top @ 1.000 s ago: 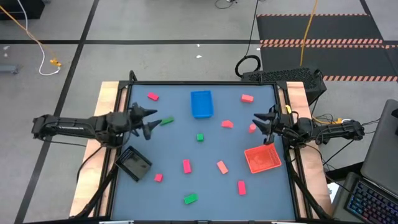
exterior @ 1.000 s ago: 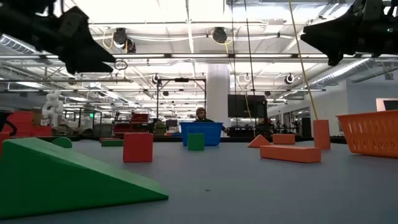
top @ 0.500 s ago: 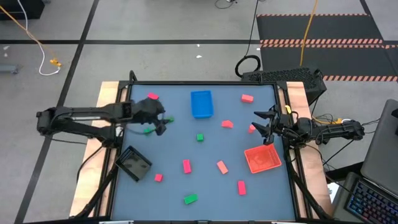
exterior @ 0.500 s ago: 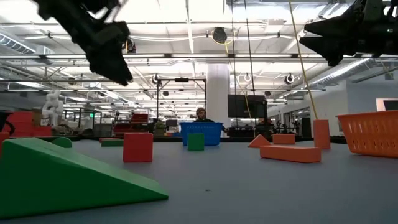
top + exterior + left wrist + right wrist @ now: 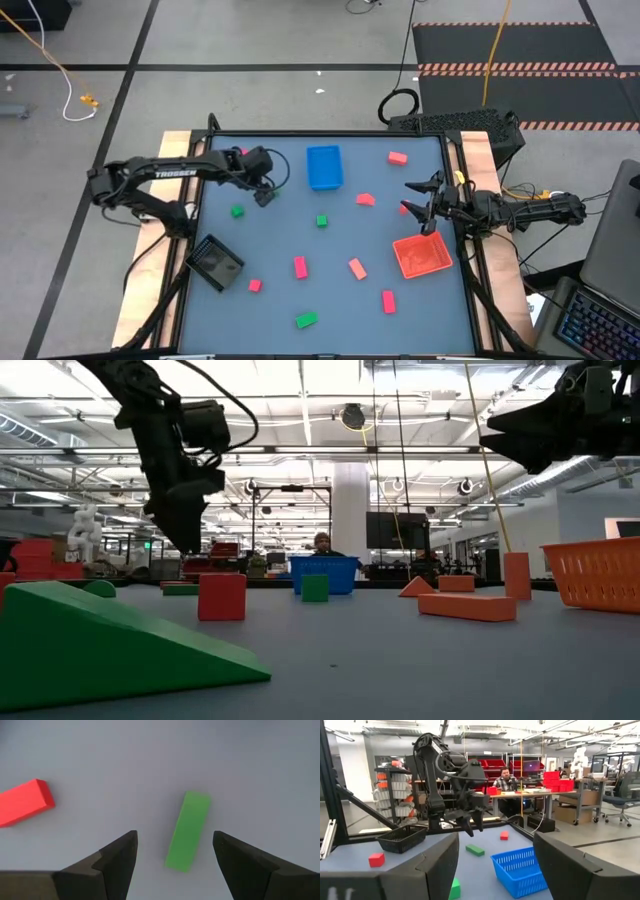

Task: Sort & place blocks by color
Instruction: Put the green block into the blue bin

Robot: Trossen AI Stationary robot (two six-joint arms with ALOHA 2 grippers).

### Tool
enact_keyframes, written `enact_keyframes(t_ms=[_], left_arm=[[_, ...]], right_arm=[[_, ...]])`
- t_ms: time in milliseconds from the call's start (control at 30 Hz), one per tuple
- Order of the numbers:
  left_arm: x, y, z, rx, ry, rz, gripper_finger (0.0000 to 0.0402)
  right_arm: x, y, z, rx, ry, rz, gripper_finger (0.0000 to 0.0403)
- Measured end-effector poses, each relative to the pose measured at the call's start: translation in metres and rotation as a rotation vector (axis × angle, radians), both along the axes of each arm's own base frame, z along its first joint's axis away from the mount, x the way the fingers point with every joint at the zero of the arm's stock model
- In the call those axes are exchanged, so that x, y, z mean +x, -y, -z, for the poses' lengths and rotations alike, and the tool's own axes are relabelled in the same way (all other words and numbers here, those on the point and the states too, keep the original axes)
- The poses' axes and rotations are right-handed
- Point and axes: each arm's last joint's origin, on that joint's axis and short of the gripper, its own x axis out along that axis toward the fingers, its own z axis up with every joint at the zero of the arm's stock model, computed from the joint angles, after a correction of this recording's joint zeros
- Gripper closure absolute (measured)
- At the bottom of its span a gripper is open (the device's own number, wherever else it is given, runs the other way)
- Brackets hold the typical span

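My left gripper (image 5: 264, 196) is open and points down above a long green block (image 5: 188, 830) that lies flat on the table. In the left wrist view its fingers stand on either side of the block without touching it. In the low view the fingertips (image 5: 188, 540) are clear of the table. The high view hides this block under the gripper; it shows in the right wrist view (image 5: 475, 850). Another green block (image 5: 237, 211) lies just to the left, and a pink block (image 5: 25, 802) nearby. My right gripper (image 5: 418, 200) is open and empty at the right edge, beside a pink block (image 5: 404, 208).
A blue tray (image 5: 324, 167) stands at the far middle, a red tray (image 5: 422, 255) at the right, a black tray (image 5: 216, 262) at the near left. Several green, pink and salmon blocks lie scattered, among them a green cube (image 5: 321, 220) and a green wedge (image 5: 306, 320).
My left gripper has gone a little toward the table's right and far edges, tipped from level to pointing down, and come down over the long green block. It has stayed open. A second green block now shows where the gripper was.
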Motion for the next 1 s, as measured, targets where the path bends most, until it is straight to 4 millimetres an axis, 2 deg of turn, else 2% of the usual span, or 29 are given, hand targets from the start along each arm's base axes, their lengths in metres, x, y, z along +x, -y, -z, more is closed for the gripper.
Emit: enact_keyframes(t_ms=[233,433,1000], left_arm=[[0.011,0.007,0.02,-0.044,-0.086,0.113,0.0142],[0.015,0.006,0.034,-0.057,-0.144,0.141,0.0142],[0.018,0.004,0.034,-0.026,-0.123,0.143,0.0142]], right_arm=[[0.0,0.0,0.003,-0.003,-0.027,0.0,0.0151],[0.0,0.0,0.002,-0.003,-0.026,0.0,0.0151],[0.0,0.0,0.003,0.0,-0.036,0.002,0.0151]])
